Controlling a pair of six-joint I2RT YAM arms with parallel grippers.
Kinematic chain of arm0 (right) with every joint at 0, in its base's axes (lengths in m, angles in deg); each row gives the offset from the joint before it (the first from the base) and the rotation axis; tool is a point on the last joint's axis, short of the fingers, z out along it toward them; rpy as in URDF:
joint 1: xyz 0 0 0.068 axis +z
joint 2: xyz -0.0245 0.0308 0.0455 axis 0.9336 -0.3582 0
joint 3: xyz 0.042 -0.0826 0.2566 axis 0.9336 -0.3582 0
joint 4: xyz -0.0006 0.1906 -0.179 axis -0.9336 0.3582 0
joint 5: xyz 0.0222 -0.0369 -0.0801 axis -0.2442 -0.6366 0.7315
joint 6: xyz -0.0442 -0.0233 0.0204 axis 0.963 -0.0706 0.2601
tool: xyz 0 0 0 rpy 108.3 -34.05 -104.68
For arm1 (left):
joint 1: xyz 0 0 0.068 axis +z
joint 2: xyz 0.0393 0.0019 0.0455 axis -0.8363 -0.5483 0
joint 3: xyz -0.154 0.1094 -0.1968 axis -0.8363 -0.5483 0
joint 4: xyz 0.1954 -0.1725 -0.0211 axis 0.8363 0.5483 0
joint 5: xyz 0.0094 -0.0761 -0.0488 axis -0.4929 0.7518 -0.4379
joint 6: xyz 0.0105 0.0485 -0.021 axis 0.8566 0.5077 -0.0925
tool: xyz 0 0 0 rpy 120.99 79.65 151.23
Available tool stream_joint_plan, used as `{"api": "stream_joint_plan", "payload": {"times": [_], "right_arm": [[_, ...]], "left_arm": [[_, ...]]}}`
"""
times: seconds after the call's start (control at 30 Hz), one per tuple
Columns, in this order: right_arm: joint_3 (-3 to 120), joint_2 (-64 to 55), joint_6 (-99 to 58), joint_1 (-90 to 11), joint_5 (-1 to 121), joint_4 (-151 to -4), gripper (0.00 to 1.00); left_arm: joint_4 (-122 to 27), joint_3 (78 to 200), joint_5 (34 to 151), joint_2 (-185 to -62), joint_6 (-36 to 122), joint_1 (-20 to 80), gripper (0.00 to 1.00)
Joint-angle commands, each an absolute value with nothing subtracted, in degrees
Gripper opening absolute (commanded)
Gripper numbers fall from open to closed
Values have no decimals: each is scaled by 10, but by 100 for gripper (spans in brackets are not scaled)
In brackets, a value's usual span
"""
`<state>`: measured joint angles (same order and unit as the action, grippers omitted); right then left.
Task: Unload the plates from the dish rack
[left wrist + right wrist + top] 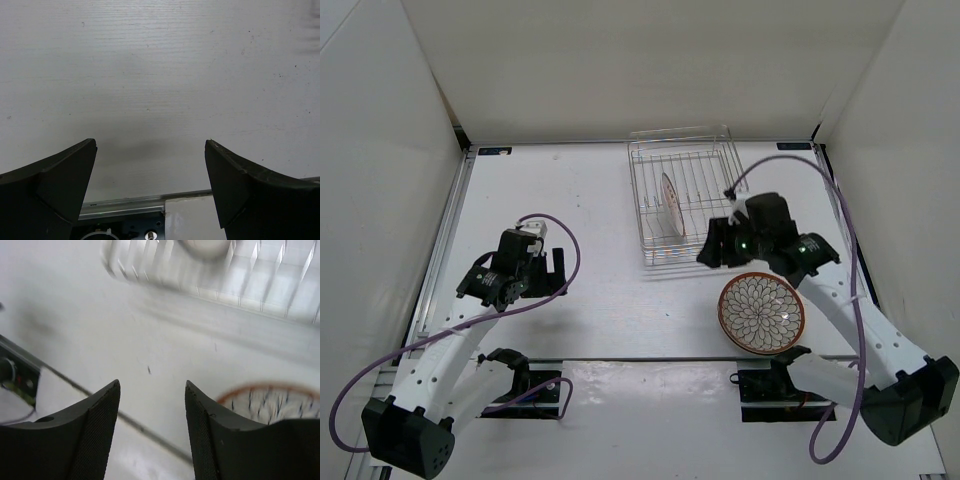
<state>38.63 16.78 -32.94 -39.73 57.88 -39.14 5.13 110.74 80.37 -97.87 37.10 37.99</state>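
The silver wire dish rack stands at the back middle of the table. The smaller plate stands on edge between its prongs. The larger plate with the dark petal pattern lies flat on the table, near right. My right gripper is open and empty, hovering between the rack's near edge and the larger plate; its wrist view shows the blurred rack, the smaller plate's edge and the larger plate's rim. My left gripper is open and empty over bare table at the left.
White walls enclose the table on three sides. A metal rail runs along the near edge by the arm bases. Purple cables loop off both arms.
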Motion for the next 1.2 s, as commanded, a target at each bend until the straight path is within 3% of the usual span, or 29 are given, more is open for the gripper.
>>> {"api": "stream_joint_plan", "payload": {"times": [0.0, 0.27, 0.43, 0.57, 0.7, 0.8, 0.87, 0.93, 1.1, 1.17], "right_arm": [[462, 124, -268, -395, 543, -560, 58], [579, -52, -229, -380, 526, -609, 58], [700, -156, -187, -354, 584, -534, 57], [714, -181, -183, -341, 655, -516, 56], [709, -128, -209, -338, 753, -484, 56], [709, -59, -224, -339, 849, -410, 67], [688, -8, -242, -339, 899, -324, 67], [671, 66, -253, -339, 907, -234, 64], [581, 199, -314, -339, 926, -78, 58], [556, 257, -323, -339, 918, -32, 50]], "left_arm": [[48, 1127, 821, -977, 370, 379, 100], [53, 1135, 853, -1005, 378, 380, 100], [59, 1143, 868, -1024, 381, 379, 100], [58, 1142, 861, -1026, 381, 379, 100], [86, 1160, 825, -1058, 371, 379, 100], [120, 1187, 755, -1083, 352, 379, 100], [129, 1216, 747, -1088, 338, 379, 100], [101, 1212, 795, -1069, 323, 379, 100], [-128, 1189, 980, -1054, 278, 369, 100], [-177, 1213, 975, -1100, 261, 343, 100]]}}
